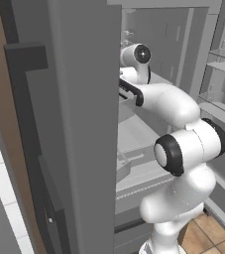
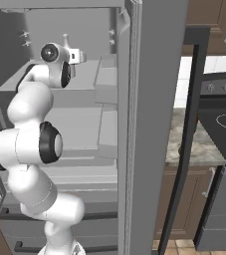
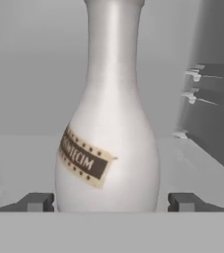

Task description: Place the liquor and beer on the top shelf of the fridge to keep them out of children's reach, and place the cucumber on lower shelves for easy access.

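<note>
1. Now the liquor [image 3: 108, 148] stands upright on the top shelf [image 3: 202, 168] of the fridge [image 1: 84, 124].
2. My hand [image 3: 111, 201] brackets its base, fingertips [image 3: 34, 201] spread clear, gripping nothing.
3. I should withdraw straight back, avoiding a nudge.

The white arm [image 1: 183, 149] reaches from the lower right into the open fridge [image 1: 89, 124], its wrist up by a grey shelf [image 1: 134, 134]. Door bins [image 1: 223, 59] stand at right.

liquor [image 3: 108, 143]: pale btl, brown label | upright | on top shelf [image 3: 202, 163] in fridge [image 1: 84, 124]
</note>
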Robot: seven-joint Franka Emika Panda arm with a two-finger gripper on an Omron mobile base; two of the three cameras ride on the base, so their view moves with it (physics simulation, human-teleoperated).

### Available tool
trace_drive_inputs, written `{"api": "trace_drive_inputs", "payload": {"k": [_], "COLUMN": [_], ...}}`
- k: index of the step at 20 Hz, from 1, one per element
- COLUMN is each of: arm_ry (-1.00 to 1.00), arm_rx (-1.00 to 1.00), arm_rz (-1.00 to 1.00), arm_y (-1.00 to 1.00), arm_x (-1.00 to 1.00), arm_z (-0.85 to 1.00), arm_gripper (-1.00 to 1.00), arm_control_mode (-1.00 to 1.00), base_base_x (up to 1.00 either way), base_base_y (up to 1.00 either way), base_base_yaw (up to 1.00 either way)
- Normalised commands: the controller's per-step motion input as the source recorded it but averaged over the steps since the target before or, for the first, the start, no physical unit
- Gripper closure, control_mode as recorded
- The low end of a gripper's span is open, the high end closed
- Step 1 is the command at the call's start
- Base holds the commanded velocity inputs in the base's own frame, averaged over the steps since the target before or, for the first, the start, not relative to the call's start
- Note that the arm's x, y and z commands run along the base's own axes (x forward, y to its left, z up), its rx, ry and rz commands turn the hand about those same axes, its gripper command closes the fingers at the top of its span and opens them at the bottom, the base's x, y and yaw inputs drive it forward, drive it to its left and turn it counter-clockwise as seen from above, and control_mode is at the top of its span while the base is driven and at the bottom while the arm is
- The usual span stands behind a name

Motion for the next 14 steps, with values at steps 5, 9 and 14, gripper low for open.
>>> {"api": "trace_drive_inputs", "payload": {"k": [5,9,14], "arm_ry": [0.0,0.0,0.05], "arm_rx": [0.0,0.0,-0.01], "arm_rz": [0.0,0.0,0.0], "arm_y": [0.0,0.0,-0.19], "arm_x": [-0.01,-0.26,-0.69], "arm_z": [-0.02,0.0,0.0], "arm_gripper": [-1.0,-1.0,-1.0], "arm_control_mode": [-1.0,-1.0,-1.0], "base_base_x": [0.0,0.0,0.0], "base_base_y": [0.0,0.0,0.0], "base_base_yaw": [0.0,0.0,0.0]}}
